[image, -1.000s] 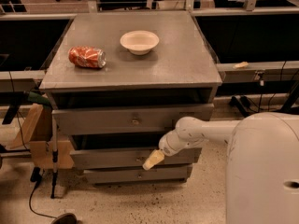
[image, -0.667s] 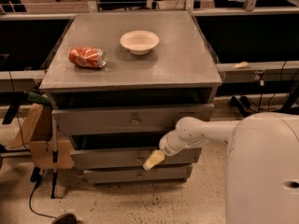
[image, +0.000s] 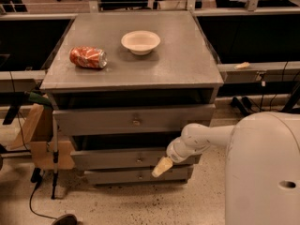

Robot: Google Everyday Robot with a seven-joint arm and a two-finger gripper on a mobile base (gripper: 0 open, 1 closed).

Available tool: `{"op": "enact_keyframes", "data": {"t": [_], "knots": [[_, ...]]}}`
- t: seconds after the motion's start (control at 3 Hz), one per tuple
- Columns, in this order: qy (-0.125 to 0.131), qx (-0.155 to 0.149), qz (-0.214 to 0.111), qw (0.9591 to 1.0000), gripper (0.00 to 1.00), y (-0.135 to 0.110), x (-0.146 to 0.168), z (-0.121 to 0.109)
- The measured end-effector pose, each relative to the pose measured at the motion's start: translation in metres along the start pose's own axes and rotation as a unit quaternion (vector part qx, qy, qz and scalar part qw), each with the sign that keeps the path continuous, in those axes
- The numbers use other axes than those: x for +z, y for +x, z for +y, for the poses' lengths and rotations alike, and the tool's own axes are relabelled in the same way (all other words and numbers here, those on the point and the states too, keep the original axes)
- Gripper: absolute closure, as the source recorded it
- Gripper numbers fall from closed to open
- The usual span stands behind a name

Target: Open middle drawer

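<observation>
The grey cabinet [image: 131,74] has three drawer fronts, one above the other. The middle drawer [image: 108,159] is the mid-sized front, with a small brass-coloured knob [image: 139,159] and a dark gap above it. My gripper [image: 161,167], cream-coloured at the tip, is on the white arm [image: 201,137] that reaches in from the right. It hangs in front of the right part of the middle drawer's lower edge, to the right of and slightly below the knob. It holds nothing that I can see.
The taller top drawer [image: 93,121] stands out with a dark gap above it. The narrow bottom drawer [image: 112,176] is below. A crushed red can [image: 87,57] and a white bowl [image: 140,42] sit on the cabinet top. A cardboard piece [image: 40,135] and a cable are at the left, and my white body [image: 262,172] at the right.
My gripper and wrist have shifted slightly down and to the right. The drawers, the can and the bowl look unchanged.
</observation>
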State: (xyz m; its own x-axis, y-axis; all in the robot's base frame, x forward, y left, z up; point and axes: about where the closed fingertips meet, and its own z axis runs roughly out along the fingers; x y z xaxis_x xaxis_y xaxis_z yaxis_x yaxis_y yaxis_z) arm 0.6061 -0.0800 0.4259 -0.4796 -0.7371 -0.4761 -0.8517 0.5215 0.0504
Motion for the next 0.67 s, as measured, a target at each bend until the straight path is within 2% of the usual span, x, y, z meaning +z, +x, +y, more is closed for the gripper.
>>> {"op": "enact_keyframes", "data": {"t": [0.67], "knots": [[0.000, 0.000, 0.000, 1.0000, 0.48, -0.0046, -0.0016, -0.0042]]}}
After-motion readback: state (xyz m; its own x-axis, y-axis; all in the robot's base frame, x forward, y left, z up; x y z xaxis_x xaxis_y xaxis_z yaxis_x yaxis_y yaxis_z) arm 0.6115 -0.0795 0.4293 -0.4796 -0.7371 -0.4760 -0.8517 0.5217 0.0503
